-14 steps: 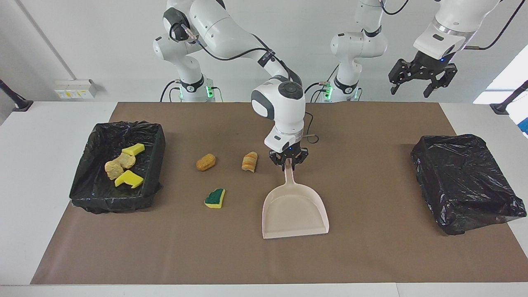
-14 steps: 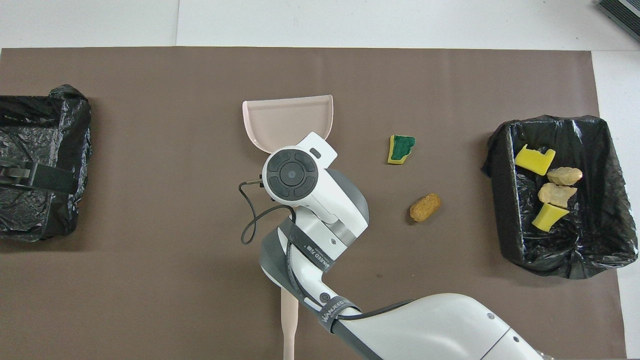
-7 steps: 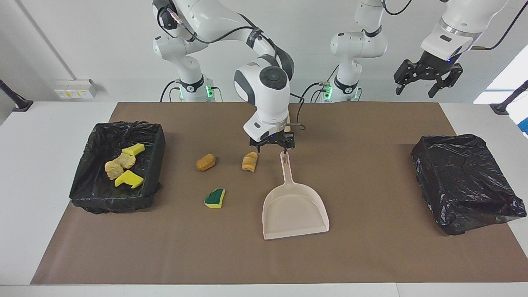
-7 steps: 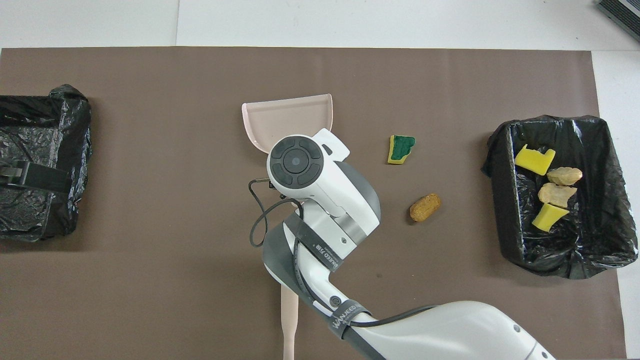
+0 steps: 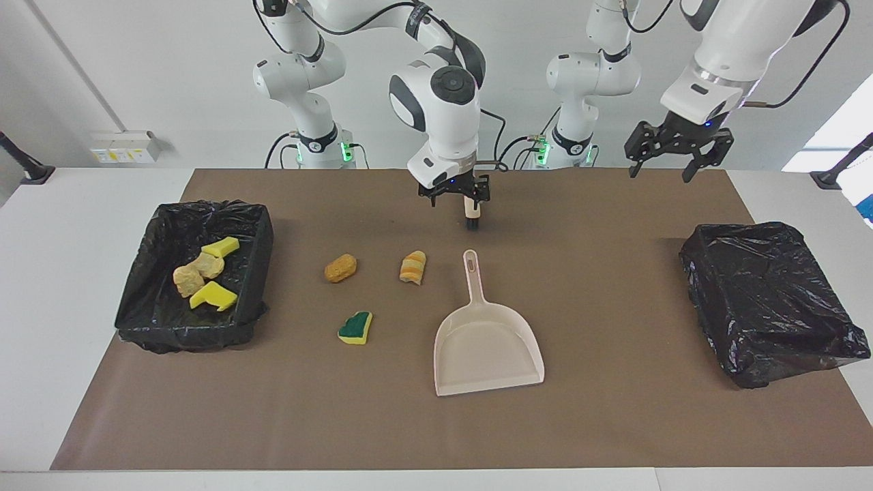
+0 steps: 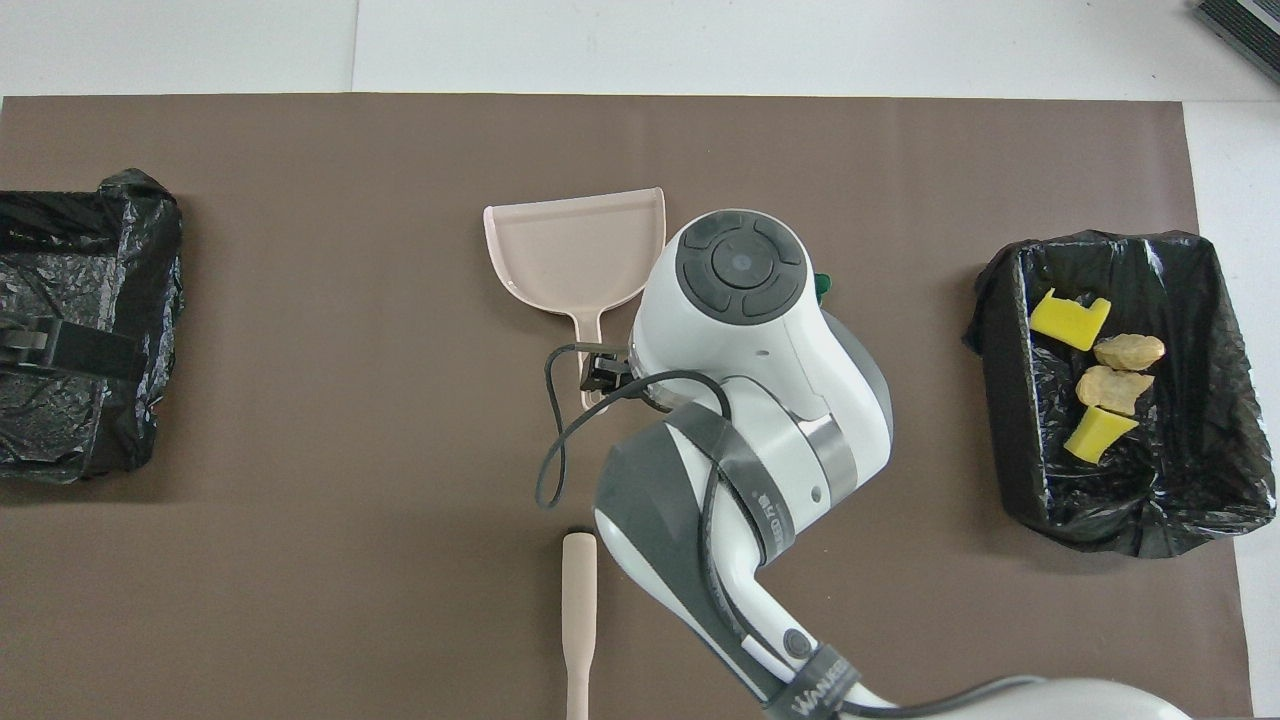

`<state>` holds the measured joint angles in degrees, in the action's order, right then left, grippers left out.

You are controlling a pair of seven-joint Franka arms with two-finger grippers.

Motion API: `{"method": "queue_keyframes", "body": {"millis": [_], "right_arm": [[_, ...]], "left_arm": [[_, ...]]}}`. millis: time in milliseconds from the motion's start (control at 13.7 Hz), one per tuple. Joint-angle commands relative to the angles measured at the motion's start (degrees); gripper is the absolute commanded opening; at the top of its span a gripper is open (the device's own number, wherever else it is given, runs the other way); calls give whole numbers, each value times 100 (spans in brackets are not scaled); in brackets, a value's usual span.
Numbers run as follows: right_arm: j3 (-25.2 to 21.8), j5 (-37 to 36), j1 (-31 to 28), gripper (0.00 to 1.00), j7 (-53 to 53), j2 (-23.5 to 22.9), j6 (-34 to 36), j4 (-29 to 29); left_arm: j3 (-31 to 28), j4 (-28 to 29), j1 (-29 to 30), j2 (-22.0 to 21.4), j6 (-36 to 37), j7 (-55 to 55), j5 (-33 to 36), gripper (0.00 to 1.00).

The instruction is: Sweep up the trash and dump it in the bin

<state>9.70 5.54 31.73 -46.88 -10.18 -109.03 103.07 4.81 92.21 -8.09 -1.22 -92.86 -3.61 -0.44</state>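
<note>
The beige dustpan [image 5: 487, 348] [image 6: 575, 245] lies flat on the brown mat, its handle pointing toward the robots. Three pieces of trash lie beside it toward the right arm's end: an orange lump [image 5: 340, 268], a striped bread-like piece [image 5: 412, 266] and a green-backed yellow sponge [image 5: 356, 327]. My right gripper [image 5: 458, 199] hangs open and empty over one end of the beige brush [image 5: 470, 213] [image 6: 578, 600], which lies nearer to the robots than the dustpan. In the overhead view the right arm hides most of the loose trash. My left gripper [image 5: 672, 153] waits raised and open.
A black-lined bin [image 5: 256, 235] [image 6: 1000, 290] at the right arm's end of the mat holds several yellow and tan scraps. A second black-lined bin [image 5: 767, 300] [image 6: 80, 230] stands at the left arm's end. A brown mat [image 5: 614, 423] covers the table.
The right gripper opened, let go of the dustpan handle, rose and drew back toward the robots to over the brush. The dustpan stayed put. The left gripper shifted slightly.
</note>
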Motion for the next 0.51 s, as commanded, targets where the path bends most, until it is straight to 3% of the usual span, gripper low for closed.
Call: {"method": "queue_keyframes", "body": {"millis": [0,292,437], "right_arm": [[6,392,192,100,-32,840,-661,1325],[-3,562,833,100,-477,1185,-1241,2005],[-3,474,1254,100,-908,1194,-1890,2382]], "left_arm": [[457,403,-88,252,-810,-883,105,100],[1231,394,-123,1148,-1821,-2194,254,100],[1582,359,-237,1649,-2243,-2870,884,100]]}}
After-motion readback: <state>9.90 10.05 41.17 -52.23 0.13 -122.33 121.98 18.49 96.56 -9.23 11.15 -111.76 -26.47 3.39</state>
